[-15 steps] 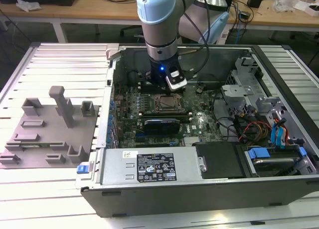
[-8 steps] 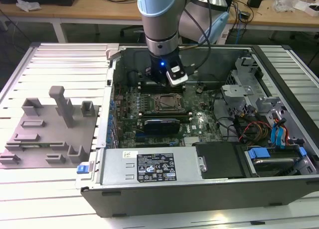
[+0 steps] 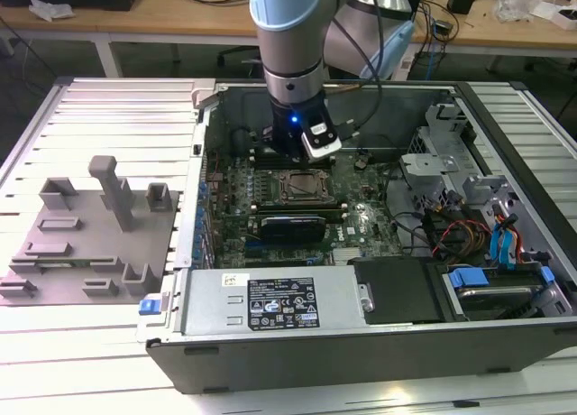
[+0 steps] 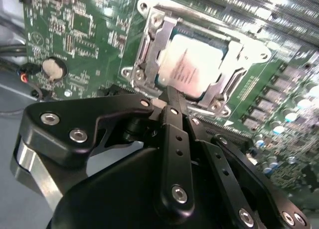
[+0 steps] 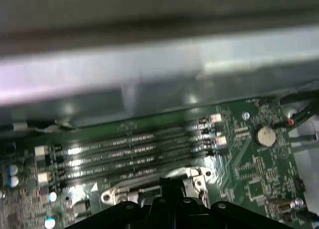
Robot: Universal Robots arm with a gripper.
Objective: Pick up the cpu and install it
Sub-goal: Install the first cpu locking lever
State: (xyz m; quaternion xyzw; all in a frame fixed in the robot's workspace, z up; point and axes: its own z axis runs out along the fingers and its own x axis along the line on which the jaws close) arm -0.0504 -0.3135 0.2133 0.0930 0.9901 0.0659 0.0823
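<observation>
The cpu (image 4: 192,68), a small square chip with a silvery top, lies flat inside the motherboard socket frame (image 4: 149,55), whose metal latch frame stands open around it. My gripper (image 4: 172,94) hangs just above the socket's far edge; its black fingers (image 4: 174,134) come together into one narrow tip with nothing between them. In the exterior view the arm stands upright inside the open computer case, with the gripper (image 3: 300,159) right over the socket (image 3: 302,186). In the first wrist view the gripper (image 5: 171,185) overlaps the socket's metal edge (image 5: 117,195).
A grey tray (image 3: 90,244) with upright pegs sits on the slatted table at the exterior view's left. Inside the case are a long black card (image 3: 293,225), memory slots (image 5: 114,149), a coin battery (image 4: 53,68), the power supply (image 3: 270,302) and loose cables (image 3: 460,230).
</observation>
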